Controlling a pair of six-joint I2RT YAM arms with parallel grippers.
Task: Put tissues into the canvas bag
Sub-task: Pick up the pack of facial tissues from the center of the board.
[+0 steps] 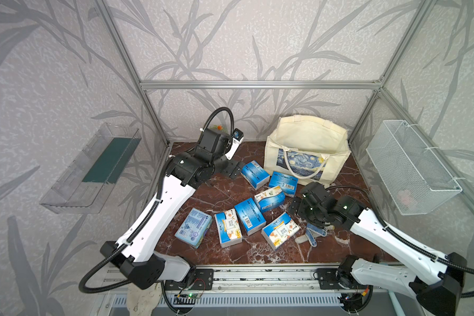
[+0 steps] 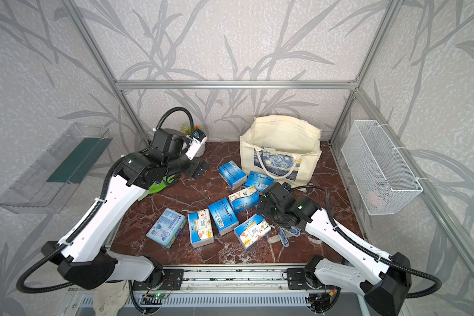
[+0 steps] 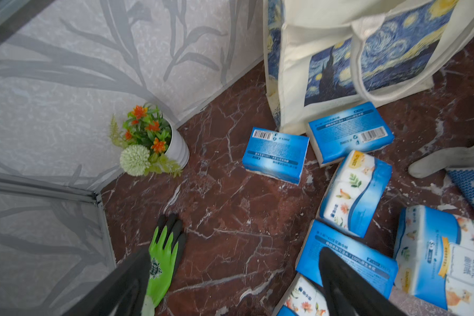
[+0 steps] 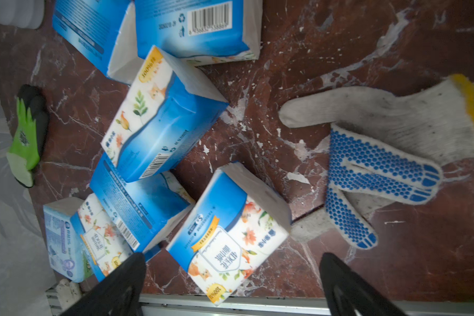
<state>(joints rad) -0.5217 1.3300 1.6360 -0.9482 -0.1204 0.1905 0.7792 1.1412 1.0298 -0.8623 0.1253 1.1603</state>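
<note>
A clear shelf point(image 1: 88, 169) hangs on the left wall. The left gripper point(image 1: 231, 167) hovers over the marble table point(image 1: 216, 197) near a green glove point(image 2: 162, 183), jaws spread wide and holding nothing. Seven tissues point(image 1: 249, 216) lie scattered mid-table, two just in front of the canvas bag point(image 1: 334, 167), which stands open at the back right. The right gripper point(image 1: 294, 208), likewise released and empty, hangs beside the packs near a dotted glove point(image 1: 314, 232), with a wire basket point(image 1: 411, 169) on the right wall
</note>
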